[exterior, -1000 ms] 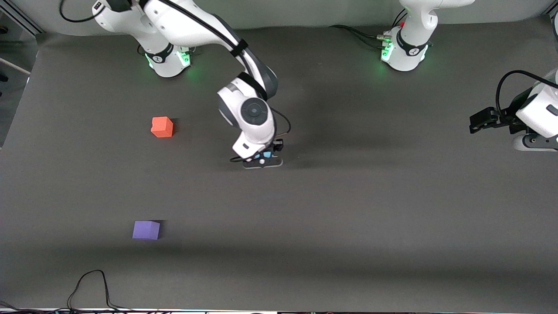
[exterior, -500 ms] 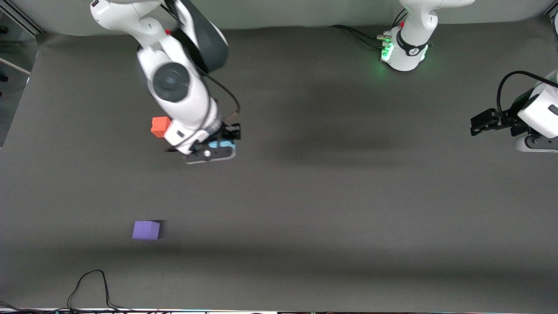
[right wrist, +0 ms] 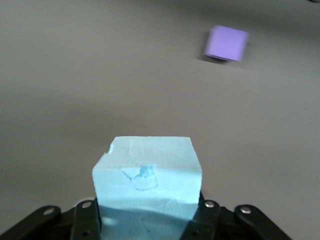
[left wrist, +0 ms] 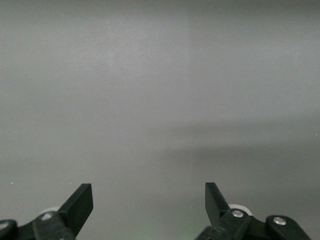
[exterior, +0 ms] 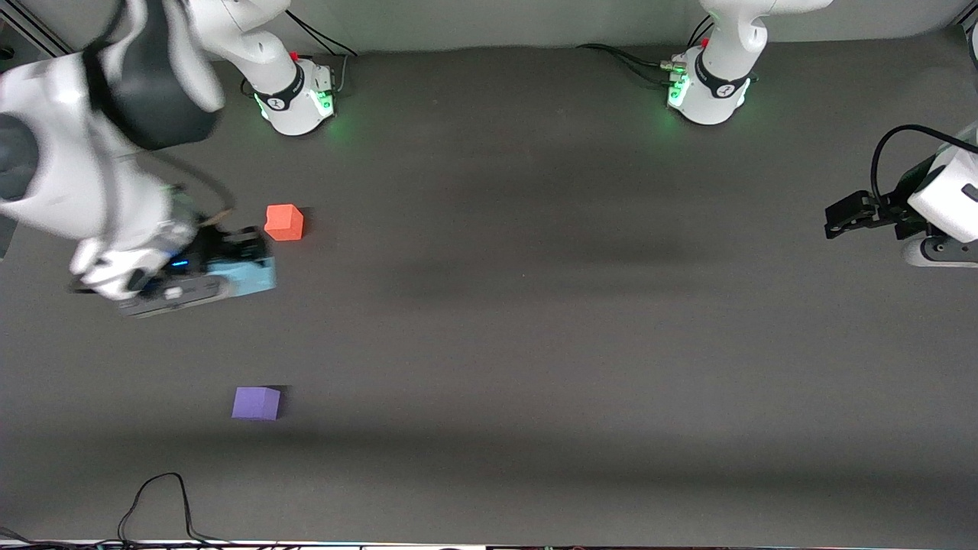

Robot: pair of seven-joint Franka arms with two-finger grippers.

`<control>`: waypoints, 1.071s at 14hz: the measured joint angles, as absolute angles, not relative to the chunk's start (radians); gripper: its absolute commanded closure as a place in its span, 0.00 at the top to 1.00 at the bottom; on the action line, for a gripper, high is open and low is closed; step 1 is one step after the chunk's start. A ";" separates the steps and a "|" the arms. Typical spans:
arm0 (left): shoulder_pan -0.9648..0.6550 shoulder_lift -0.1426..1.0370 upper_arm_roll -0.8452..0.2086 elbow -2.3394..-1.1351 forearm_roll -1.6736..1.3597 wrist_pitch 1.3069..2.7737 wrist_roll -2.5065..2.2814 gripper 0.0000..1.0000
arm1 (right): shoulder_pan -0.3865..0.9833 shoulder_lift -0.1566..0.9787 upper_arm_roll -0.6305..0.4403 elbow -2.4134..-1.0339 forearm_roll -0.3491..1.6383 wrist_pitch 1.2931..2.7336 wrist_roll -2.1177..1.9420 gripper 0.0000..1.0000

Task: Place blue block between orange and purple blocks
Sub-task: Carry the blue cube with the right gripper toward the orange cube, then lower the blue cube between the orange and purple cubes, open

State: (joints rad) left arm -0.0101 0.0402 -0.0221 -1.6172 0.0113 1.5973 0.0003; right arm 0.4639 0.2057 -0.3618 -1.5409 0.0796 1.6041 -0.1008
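Carried across from the middle of the table over the last second, the blue block (exterior: 250, 275) now hangs in the air over the table's right-arm end, just past the orange block (exterior: 284, 222) on the side nearer the front camera. It is clamped between the jaws of the right gripper (exterior: 229, 269), which have been closed on it through the whole move; the right wrist view shows the cube (right wrist: 147, 183) seated between the black finger mounts, its upper face scuffed and chipped. The arm's motion smears this part of the front view, so how high the cube rides above the mat is hard to judge. The orange block sits where it was, farther from the front camera, and the purple block (exterior: 256, 402) also has not shifted, lying nearer the front camera; the purple block also appears in the right wrist view (right wrist: 226, 43), resting on the mat well apart from the held cube. The carried cube is over the stretch of dark grey table (exterior: 535, 344) between these two, though much closer to the orange one. The left gripper (exterior: 840, 214) waits at the left arm's end of the table, its jaws spread wide with nothing between them, as the left wrist view (left wrist: 149, 202) shows. A black cable (exterior: 160, 496) loops at the table's edge nearest the front camera.
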 measured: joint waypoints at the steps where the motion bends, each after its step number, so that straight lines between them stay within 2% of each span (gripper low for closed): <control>1: -0.010 0.042 -0.022 -1.617 0.011 1.597 0.000 1.00 | 0.462 0.204 -0.416 -1.566 0.080 1.615 -0.166 0.20; 4: -0.010 0.044 -0.022 -1.617 0.011 1.597 0.000 1.00 | 0.460 0.207 -0.512 -1.670 0.080 1.719 -0.266 0.20; 11: -0.010 0.044 -0.022 -1.618 0.011 1.598 0.000 1.00 | 0.472 0.308 -0.508 -1.986 0.132 2.178 -0.284 0.20; 15: -0.010 0.045 -0.023 -1.618 0.011 1.598 0.000 1.00 | 0.477 0.402 -0.499 -2.027 0.244 2.284 -0.295 0.20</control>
